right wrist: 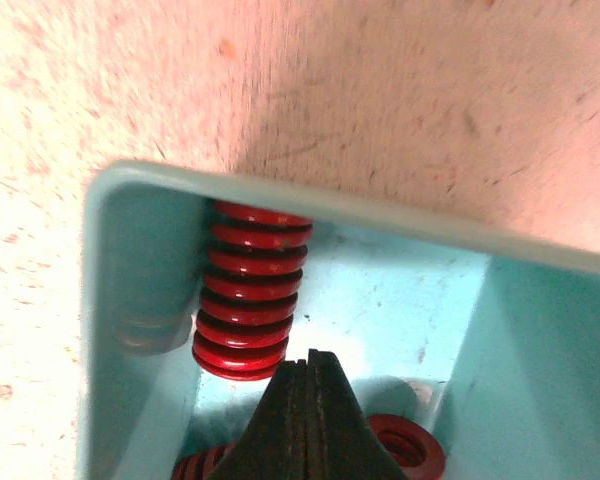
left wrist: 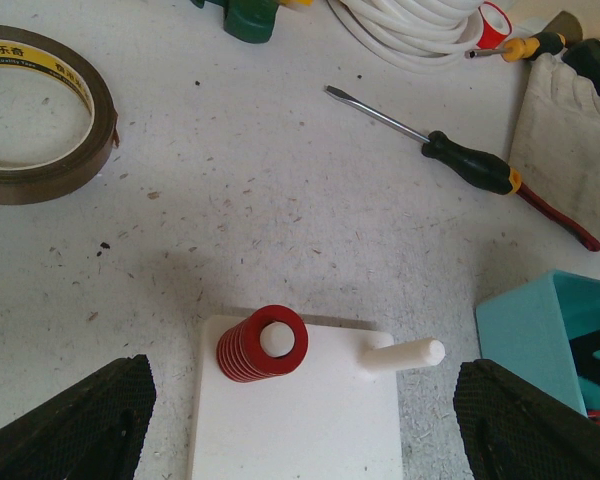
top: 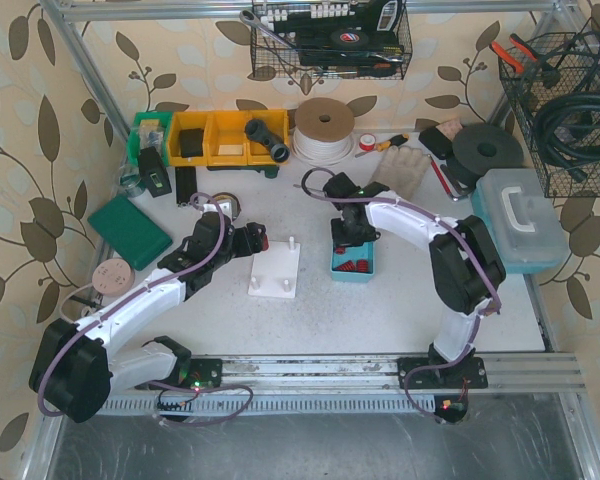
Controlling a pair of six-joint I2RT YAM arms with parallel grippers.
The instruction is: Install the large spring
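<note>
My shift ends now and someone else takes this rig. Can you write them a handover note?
Left gripper: open, empty, at the white peg board.
Right gripper: shut inside the teal bin, tips beside a loose spring, apparently gripping nothing.
Done: one seated spring on a peg.
To do: the three bare pegs; the right probably needs to open, grasp a spring and seat it.

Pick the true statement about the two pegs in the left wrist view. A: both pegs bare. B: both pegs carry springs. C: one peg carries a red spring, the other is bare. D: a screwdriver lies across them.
C: a red spring sits around one peg of the white base, and the other peg is bare.
</note>
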